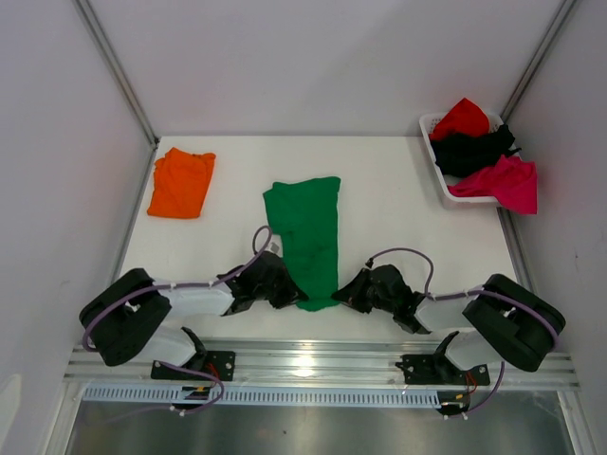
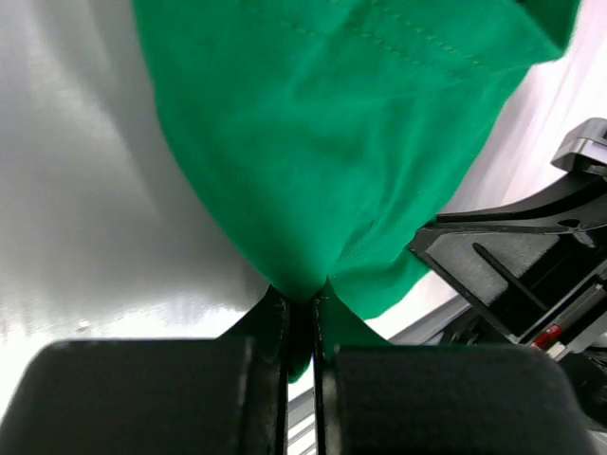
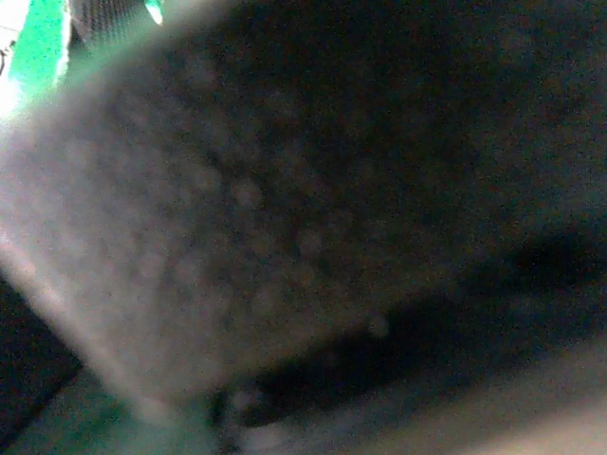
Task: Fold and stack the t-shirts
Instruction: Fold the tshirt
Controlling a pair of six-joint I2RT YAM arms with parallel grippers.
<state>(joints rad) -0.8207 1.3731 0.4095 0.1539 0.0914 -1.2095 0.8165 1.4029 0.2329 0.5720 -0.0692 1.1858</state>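
Observation:
A bright green t-shirt (image 1: 305,227) lies as a long folded strip in the middle of the white table (image 1: 398,218). My left gripper (image 1: 290,292) is at its near left corner, and the left wrist view shows it (image 2: 302,300) shut on a pinch of the green cloth (image 2: 341,142). At the near right corner sits my right gripper (image 1: 349,292). Its wrist view is dark and blurred, with only a sliver of green (image 3: 38,47) at the top left, so its jaws cannot be made out. An orange t-shirt (image 1: 181,182) lies folded at the back left.
A white basket (image 1: 438,175) at the back right holds a red t-shirt (image 1: 462,118), a black one (image 1: 474,150) and a magenta one (image 1: 503,182) hanging over its rim. Enclosure walls stand on three sides. Black parts of the right arm (image 2: 531,275) show beside the cloth.

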